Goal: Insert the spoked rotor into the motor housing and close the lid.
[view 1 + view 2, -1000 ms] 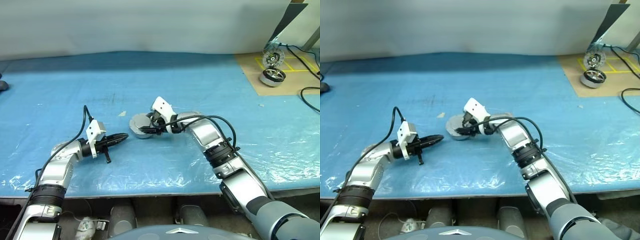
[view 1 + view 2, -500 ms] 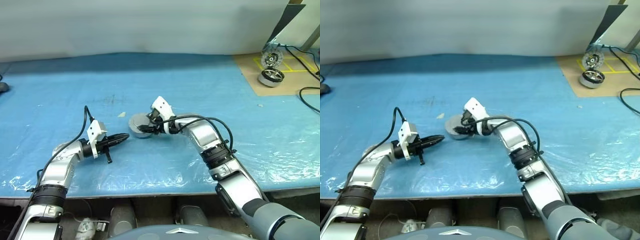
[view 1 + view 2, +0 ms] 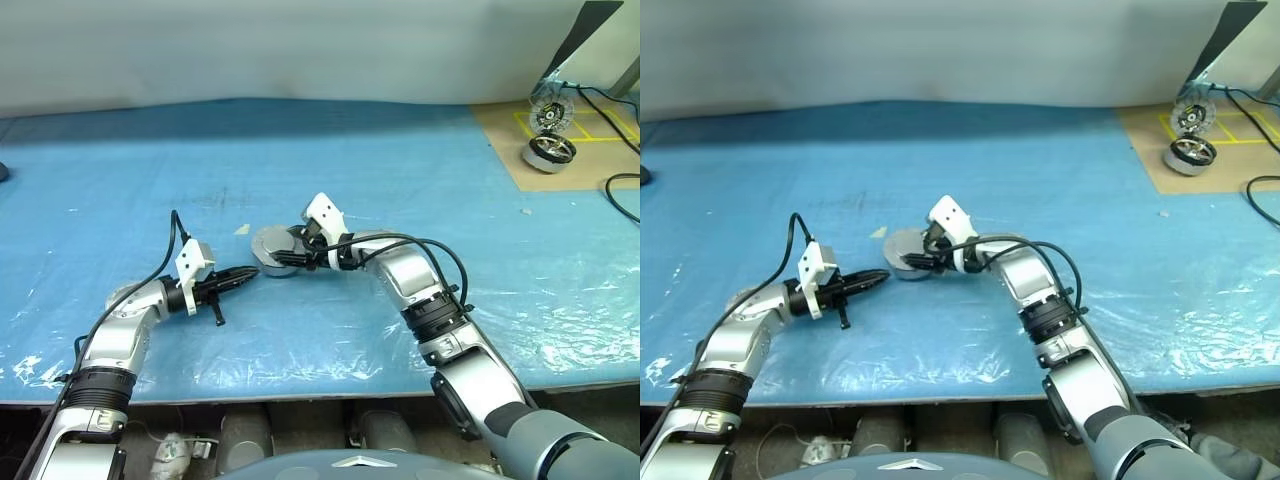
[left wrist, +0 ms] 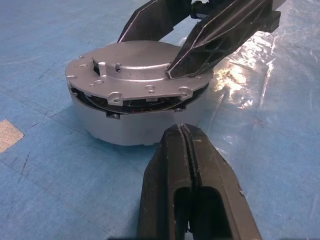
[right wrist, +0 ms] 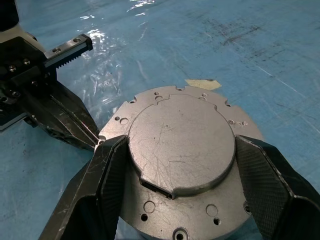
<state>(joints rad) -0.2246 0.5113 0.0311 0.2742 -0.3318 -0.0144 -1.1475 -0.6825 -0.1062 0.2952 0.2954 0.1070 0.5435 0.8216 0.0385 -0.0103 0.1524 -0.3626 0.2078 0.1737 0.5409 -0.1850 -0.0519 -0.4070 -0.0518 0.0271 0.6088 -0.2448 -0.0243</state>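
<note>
nearby, spare motor (far right), cable

The counter wears a bright blue plastic sheet, glossy with pale glints and scuffed with a few dark marks. At its far right corner lies a tan cardboard sheet marked with yellow tape lines. The lid is plain matte grey, finely scratched, and dotted with small dark holes round its flange. The motor housing beneath it is pale silver, with a dark band in the gap between the two. A small beige scrap of tape lies beside the housing. Both pairs of fingers are black.
</note>
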